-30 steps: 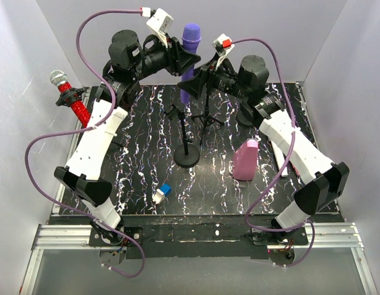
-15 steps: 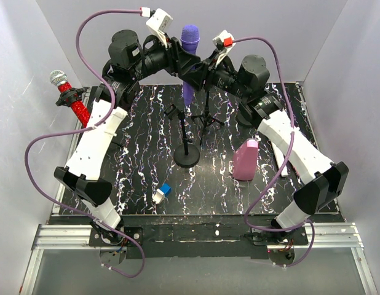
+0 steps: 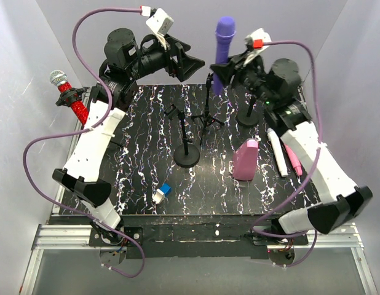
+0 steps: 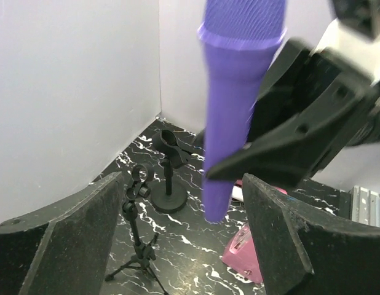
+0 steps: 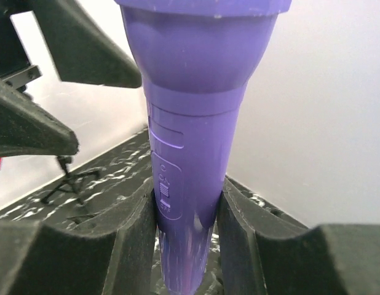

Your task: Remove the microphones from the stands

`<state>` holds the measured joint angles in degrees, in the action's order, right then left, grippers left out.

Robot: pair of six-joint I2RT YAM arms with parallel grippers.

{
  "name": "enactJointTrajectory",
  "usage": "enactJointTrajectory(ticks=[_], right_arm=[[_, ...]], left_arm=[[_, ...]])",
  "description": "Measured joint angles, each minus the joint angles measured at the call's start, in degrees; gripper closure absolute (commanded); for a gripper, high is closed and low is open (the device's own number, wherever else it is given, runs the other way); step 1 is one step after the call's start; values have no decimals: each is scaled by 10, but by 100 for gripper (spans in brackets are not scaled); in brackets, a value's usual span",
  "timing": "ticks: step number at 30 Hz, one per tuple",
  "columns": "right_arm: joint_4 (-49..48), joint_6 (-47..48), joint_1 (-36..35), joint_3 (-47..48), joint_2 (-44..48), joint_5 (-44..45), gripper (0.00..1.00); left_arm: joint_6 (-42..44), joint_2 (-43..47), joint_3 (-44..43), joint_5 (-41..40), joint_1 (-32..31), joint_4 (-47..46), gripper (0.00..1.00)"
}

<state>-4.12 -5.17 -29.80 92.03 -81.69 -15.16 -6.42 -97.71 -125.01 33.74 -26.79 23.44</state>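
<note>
Seen from above, two white-and-black robot arms reach toward the far edge of a black table (image 3: 141,166) streaked with white marbling. The right gripper (image 3: 227,66) grips a purple microphone (image 3: 224,37) by its lower handle, head uppermost, raised above the table. The left gripper (image 3: 189,59) hangs near it on the left, fingers spread, not touching it. Below them stand a round-based stand (image 3: 187,153) and a tripod stand (image 3: 206,117). A red microphone (image 3: 72,101) sits at the left edge, and a pink bottle (image 3: 246,160) stands on the right.
</note>
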Motion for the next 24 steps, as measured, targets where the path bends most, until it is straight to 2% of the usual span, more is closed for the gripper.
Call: enactJointTrajectory(ticks=[6,8,11,13,17,24], right_arm=[[71,86,47,-10,119,76,99],[108,111,73,-12,163,106,99],[155,122,161,-17,203,137,99],[187,127,231,-31,218,148,99],[255,161,322,-91,206,136,99],[357,252,394,-189,61,126,99]], left_arm=[[37,31,51,0,0,-22,21],[30,40,73,-8,0,-31,16],[18,41,84,-13,0,-37,2],[17,41,91,-12,0,-42,2],[7,42,106,-14,0,-46,2],[4,47,118,-18,0,-30,2]])
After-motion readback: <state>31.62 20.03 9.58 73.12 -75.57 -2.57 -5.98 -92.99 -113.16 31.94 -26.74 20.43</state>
